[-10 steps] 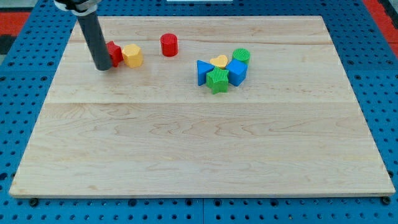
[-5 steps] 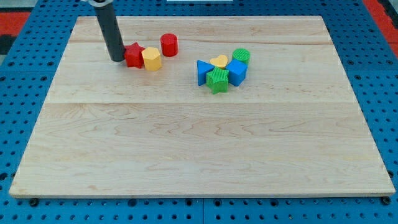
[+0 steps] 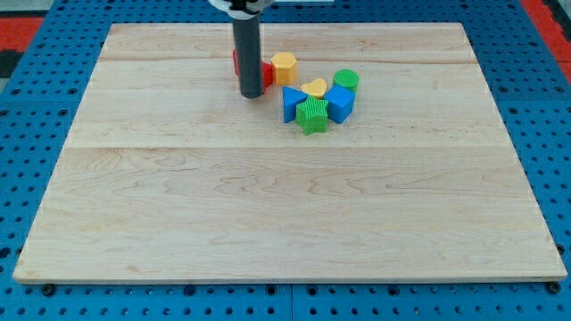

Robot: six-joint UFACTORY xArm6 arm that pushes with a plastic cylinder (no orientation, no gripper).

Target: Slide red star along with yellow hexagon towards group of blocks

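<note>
My tip (image 3: 252, 94) rests on the counter (image 3: 268, 205), rod upright, leaning slightly toward the view's top where it leaves the frame. There is no gripper on this rig, so nothing opens or clamps; contact is by the rod's side only. The red star (image 3: 266, 73) sits just to the right of my tip and slightly toward the view's top, mostly hidden by the rod, apparently touching it. The yellow hexagon (image 3: 284, 68) is touching or nearly touching the star's far side. A sliver of red (image 3: 235, 61) shows at the rod's left edge; cannot tell which block it belongs to. The group lies further right of my tip and a little toward the view's bottom: blue triangle (image 3: 292, 102), green block (image 3: 312, 116), blue block (image 3: 340, 103), yellow heart (image 3: 313, 87), green cylinder (image 3: 346, 80). Risks, judged: 1) the 2 blocks sit above my push line, so the star may rotate and slip off toward the view's top; 2) the hexagon may separate from the star; 3) a hard push may scatter the group.
</note>
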